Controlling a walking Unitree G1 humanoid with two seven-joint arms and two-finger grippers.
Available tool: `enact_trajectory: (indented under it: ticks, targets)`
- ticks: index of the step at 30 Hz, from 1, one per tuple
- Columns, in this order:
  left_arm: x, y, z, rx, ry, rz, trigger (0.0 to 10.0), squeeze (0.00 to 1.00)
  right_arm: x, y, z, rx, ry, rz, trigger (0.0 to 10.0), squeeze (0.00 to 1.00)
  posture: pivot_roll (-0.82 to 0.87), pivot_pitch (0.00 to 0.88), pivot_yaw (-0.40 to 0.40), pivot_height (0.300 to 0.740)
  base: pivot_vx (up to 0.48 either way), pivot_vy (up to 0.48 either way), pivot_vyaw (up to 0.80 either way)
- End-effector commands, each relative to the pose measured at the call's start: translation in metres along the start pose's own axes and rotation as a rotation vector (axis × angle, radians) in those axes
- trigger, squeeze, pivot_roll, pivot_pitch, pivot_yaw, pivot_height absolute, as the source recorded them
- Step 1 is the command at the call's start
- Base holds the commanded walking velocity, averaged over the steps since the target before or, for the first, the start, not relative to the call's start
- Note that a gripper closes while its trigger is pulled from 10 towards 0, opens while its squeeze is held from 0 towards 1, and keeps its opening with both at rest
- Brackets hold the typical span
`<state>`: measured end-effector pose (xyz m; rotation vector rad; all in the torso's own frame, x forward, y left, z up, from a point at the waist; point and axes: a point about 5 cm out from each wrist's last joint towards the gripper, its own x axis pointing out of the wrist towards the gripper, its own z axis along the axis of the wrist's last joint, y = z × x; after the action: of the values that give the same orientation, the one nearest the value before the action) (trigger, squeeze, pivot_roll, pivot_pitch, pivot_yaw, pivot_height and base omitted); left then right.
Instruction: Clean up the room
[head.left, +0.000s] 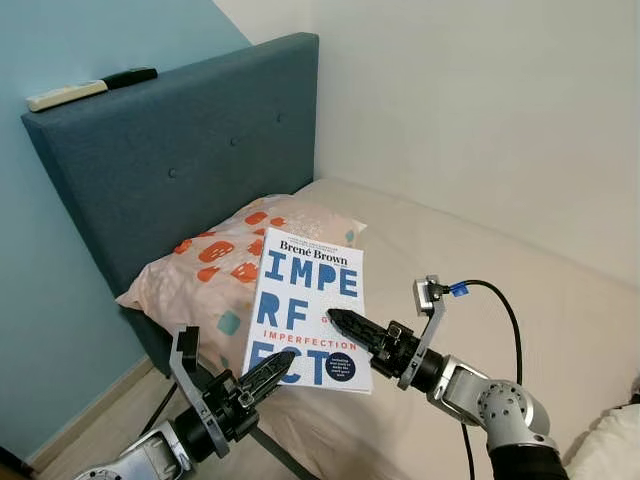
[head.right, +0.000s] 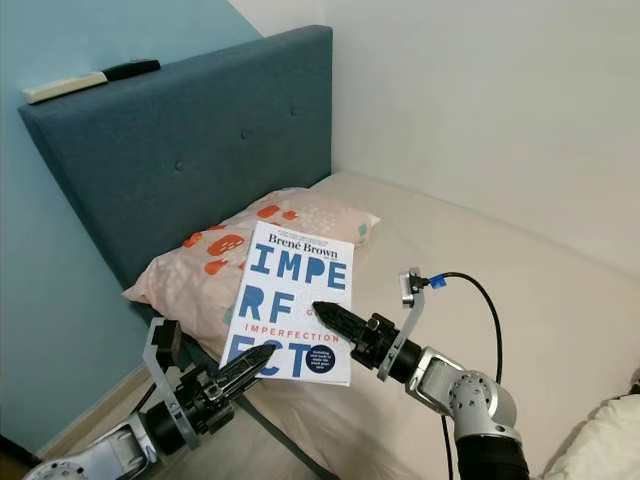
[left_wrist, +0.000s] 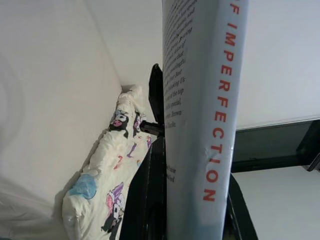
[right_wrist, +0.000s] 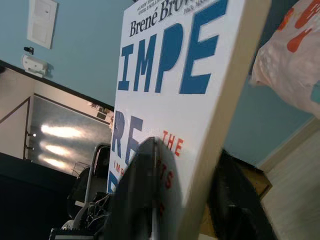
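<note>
Item, far left: two remote controls, one pale (head.left: 65, 95) and one black (head.left: 130, 76), lying end to end along the top edge of the headboard (head.left: 190, 150). Headboard is blue-grey woven fabric, padded, with sunken buttons, set against a light blue wall.

Item, left: left gripper (head.left: 268, 374), long black fingers clamped on the lower left corner of the book (head.left: 312, 305). In the left wrist view the book's spine and back cover sit squeezed between the two fingers (left_wrist: 145, 200).

Item, centre: pillow (head.left: 225, 265), soft, peach cloth printed with orange and pale blue shapes, lying at the head corner of the bed (head.left: 480, 270) against the headboard. The book is held in the air above the bed's left edge, just in front of the pillow; flat white paperback, cover facing the robot, large blue letters and a red line of text.

Item, right: right gripper (head.left: 345, 322), fingers closed on the book's right edge, one finger over the cover. Bed surface is plain beige sheet, smooth.

Item, lower right corner: white padded object (head.left: 610, 445), possibly a second pillow; too little visible to tell.
</note>
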<state>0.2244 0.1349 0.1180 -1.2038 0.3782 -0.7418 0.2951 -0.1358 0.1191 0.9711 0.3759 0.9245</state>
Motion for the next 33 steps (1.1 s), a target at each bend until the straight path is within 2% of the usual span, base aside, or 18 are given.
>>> enact_trajectory:
  ticks: [1,18,19,20,27,33]
  targets:
    - [-0.002,-0.003,0.001,0.012,-0.005,-0.021,0.0,0.0,0.0,0.002,0.003,-0.002,-0.005,0.007,0.0,0.0,-0.04,0.112,-0.02,0.74,0.0,0.0,0.0]
    - [-0.001,-0.002,-0.001,0.044,0.02,-0.006,0.0,0.0,0.0,0.003,0.003,0.002,-0.021,0.017,0.0,0.0,-0.04,0.114,-0.017,0.74,0.0,0.0,0.0]
    - [-0.001,-0.002,0.0,0.063,0.015,-0.002,2.9,0.02,0.0,0.003,0.004,0.002,-0.024,0.017,0.0,0.0,-0.04,0.114,-0.017,0.74,0.0,0.0,0.0]
    - [-0.001,-0.002,0.0,0.069,0.01,0.002,10.0,1.0,0.0,0.003,0.004,0.0,-0.025,0.017,0.0,0.0,-0.04,0.115,-0.017,0.74,0.0,0.0,0.0]
    - [-0.001,-0.002,0.002,0.07,-0.011,0.001,10.0,1.0,0.0,0.004,0.007,-0.006,-0.042,0.016,0.0,0.0,-0.04,0.116,-0.018,0.74,0.0,0.0,0.0]
    - [-0.003,0.005,0.003,0.084,-0.018,0.06,10.0,1.0,-0.002,0.001,0.016,-0.033,-0.088,-0.01,0.0,0.0,-0.04,0.114,-0.016,0.74,0.0,0.0,0.0]
